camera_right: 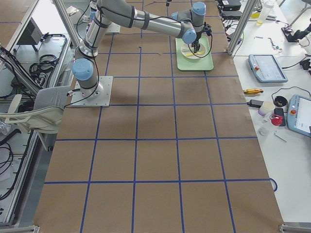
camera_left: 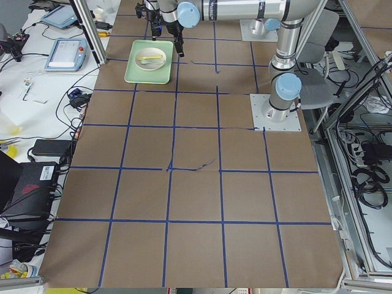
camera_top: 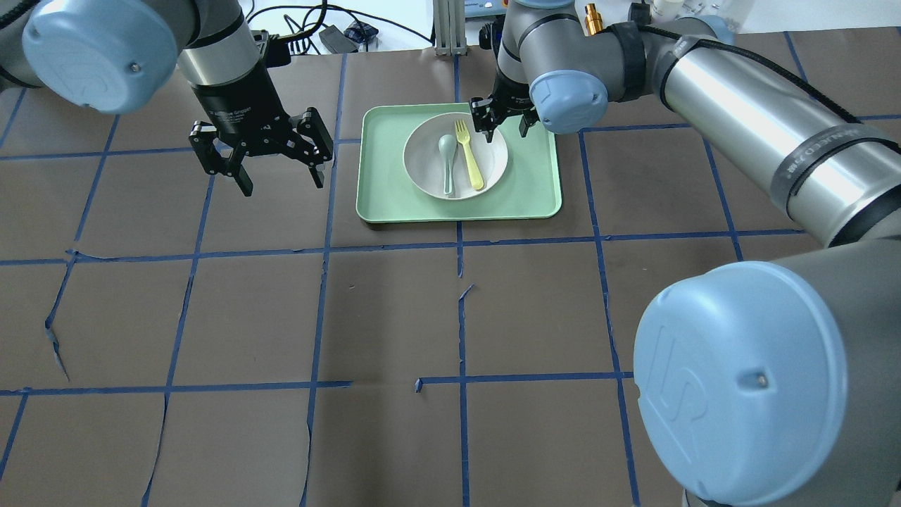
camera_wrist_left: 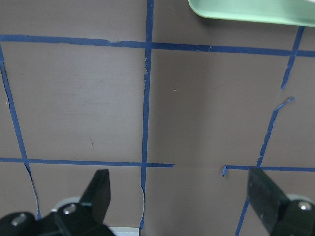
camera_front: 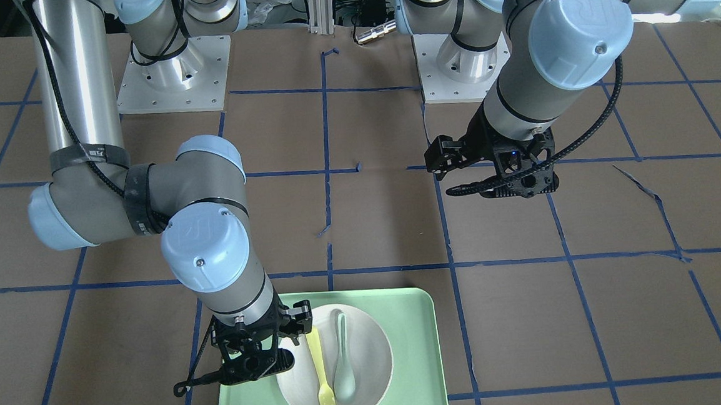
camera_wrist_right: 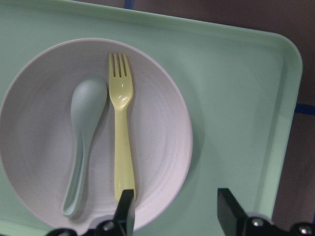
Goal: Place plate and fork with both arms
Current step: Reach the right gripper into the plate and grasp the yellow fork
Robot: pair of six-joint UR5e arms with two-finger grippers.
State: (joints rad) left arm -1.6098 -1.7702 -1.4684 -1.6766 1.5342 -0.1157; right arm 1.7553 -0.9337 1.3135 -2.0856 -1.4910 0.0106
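While the right hand (camera_wrist_right: 173, 209) hangs low over the tray (camera_wrist_right: 236, 98), its 2 fingers stand wide apart and hold nothing. Seen from the wrist, 1 finger is above the handle end of the fork (camera_wrist_right: 122, 142) and the other is above bare tray just outside the plate's rim.

The plate (camera_wrist_right: 162, 142) sits in the middle of the tray. The fork lies flat inside it, with a spoon (camera_wrist_right: 83, 128) just beside it, the 2 side by side and apart.

The left hand (camera_top: 281, 182) is off the tray's side, over bare worktop (camera_top: 394, 317), near the tray but not touching it. It is also wide open and empty.

The step in hand looks like taking the fork by its handle. To do that well, the right hand should shift sideways until the handle end sits midway between its fingers, then come straight down. The handle is slim and lies flat on a curved surface, so the fingertips must reach almost to the plate before closing. A skewed descent could catch the rim or nudge the spoon.
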